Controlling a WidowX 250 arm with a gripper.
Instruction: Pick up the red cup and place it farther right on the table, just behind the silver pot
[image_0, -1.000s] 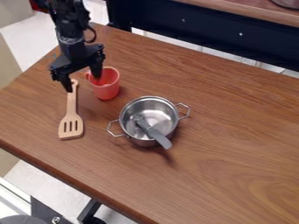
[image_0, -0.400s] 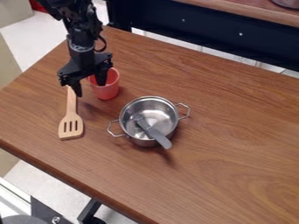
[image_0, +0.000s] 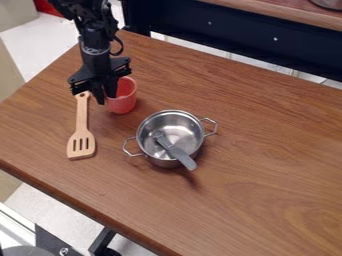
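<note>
Red plastic cup (image_0: 124, 101): upright on the brown wood-grain table (image_0: 254, 150), toward its far left part. Black two-finger gripper (image_0: 106, 99) hangs at the cup's left side, pointing down. Fingers drawn close together, pinching the cup's left wall: one outside, one within the mouth.

Light wooden slotted spatula (image_0: 81, 131): flat on the table, left of the cup and apart from it. Three slots in the head; handle runs toward the far side, its holed end just beside the gripper.

Shiny metal pot (image_0: 160, 120): upright, to the right of the cup and nearer the camera, not touching it. Two wire loop handles, on opposite sides. Grey utensil (image_0: 179, 154) leans in the pot, lower end inside, thicker end out over the near rim.

Surroundings: dark panel (image_0: 247, 37) beyond the table's far edge, wooden surface (image_0: 287, 15) above it; pale floor (image_0: 40, 45) at upper left.
</note>
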